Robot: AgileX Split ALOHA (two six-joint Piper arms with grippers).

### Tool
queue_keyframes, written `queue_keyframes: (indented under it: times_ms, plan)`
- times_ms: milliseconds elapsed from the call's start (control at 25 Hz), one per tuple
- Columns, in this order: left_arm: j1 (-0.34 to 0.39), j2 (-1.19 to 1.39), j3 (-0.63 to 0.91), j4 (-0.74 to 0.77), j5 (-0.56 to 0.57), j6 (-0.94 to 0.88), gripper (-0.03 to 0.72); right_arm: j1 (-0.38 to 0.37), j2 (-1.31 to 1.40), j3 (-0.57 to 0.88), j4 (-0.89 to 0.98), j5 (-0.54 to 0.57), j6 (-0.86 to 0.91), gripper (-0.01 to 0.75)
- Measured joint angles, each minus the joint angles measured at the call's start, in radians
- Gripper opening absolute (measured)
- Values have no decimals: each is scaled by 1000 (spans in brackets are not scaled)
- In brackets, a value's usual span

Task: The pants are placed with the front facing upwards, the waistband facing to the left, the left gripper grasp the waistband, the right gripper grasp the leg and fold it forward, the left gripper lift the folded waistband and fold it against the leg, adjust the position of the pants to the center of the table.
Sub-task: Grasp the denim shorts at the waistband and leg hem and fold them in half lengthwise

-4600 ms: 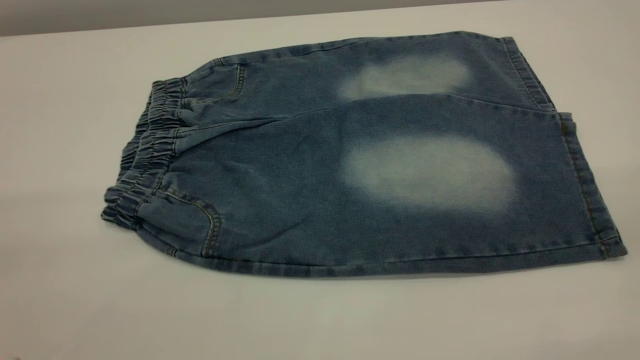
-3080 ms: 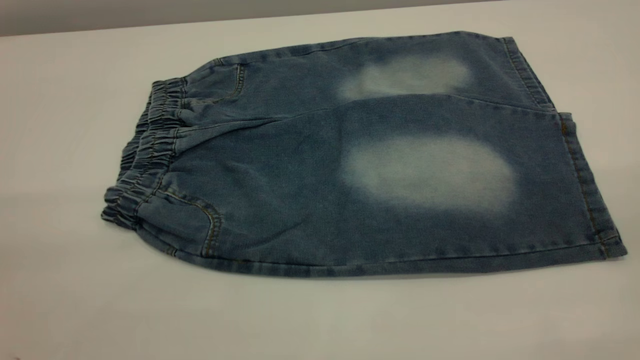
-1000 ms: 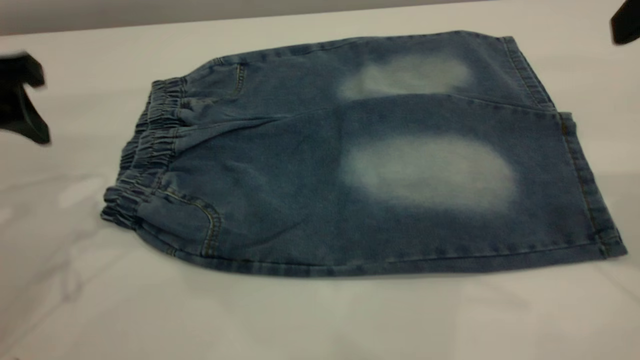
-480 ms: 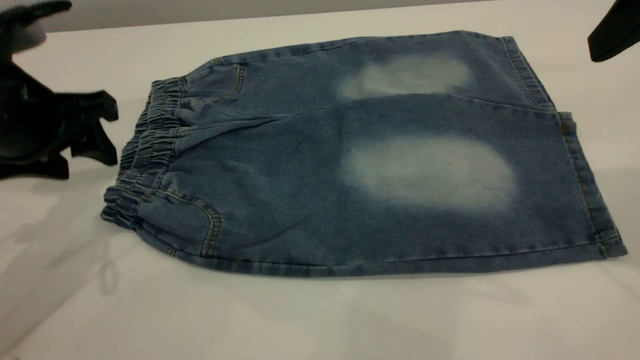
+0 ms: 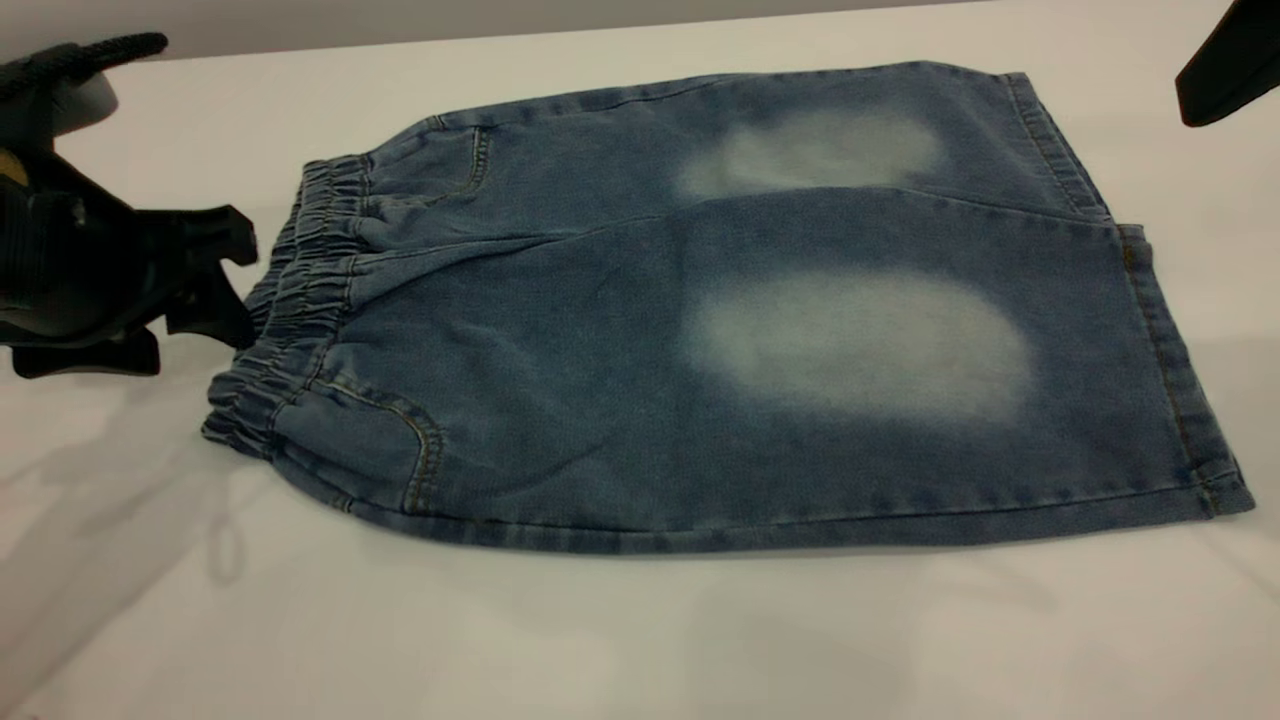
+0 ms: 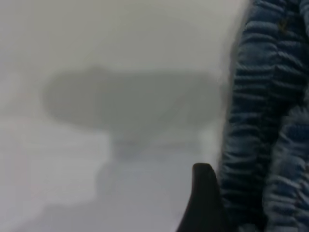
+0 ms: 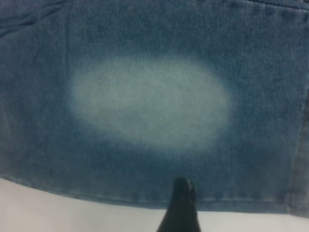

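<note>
Surface: I see the table (image 5: pixel 640 640), a plain white top, bare on every side of the garment.
Load: the pants (image 5: pixel 620 400) lie flat and unfolded directly on the table, front up.
Waistband (image 5: pixel 290 310): gathered edge at the pants' left end, resting on the table.
Leg hems (image 5: pixel 1170 360): at the pants' right end, opposite the waistband, flat on the table.
Faded patches (image 5: pixel 860 345): two pale ovals between waistband and hems.
Shadows: I note soft grey ones on the table near the waistband.

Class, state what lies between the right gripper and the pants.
Only bare table lies between the right gripper and the pants, shown in the exterior view.
</note>
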Motion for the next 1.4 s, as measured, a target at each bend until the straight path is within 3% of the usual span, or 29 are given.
queue_keyframes:
  times_ms: [280, 840, 960, 1240, 1400]
  plan:
    - [-75, 21, 1, 0, -13, -21, 457, 0, 0, 0, 2, 1, 0, 533]
    - [-75, 132, 1, 1, -72, -44, 447, 0, 0, 0, 2, 2, 0, 533]
    - [-75, 134, 1, 1, -94, -44, 375, 0, 0, 0, 2, 2, 0, 533]
    - [-75, 136, 1, 3, -154, -44, 64, 0, 0, 0, 9, 19, 0, 533]
    - [-75, 136, 1, 4, -157, -44, 57, 0, 0, 10, 11, 18, 1, 533]
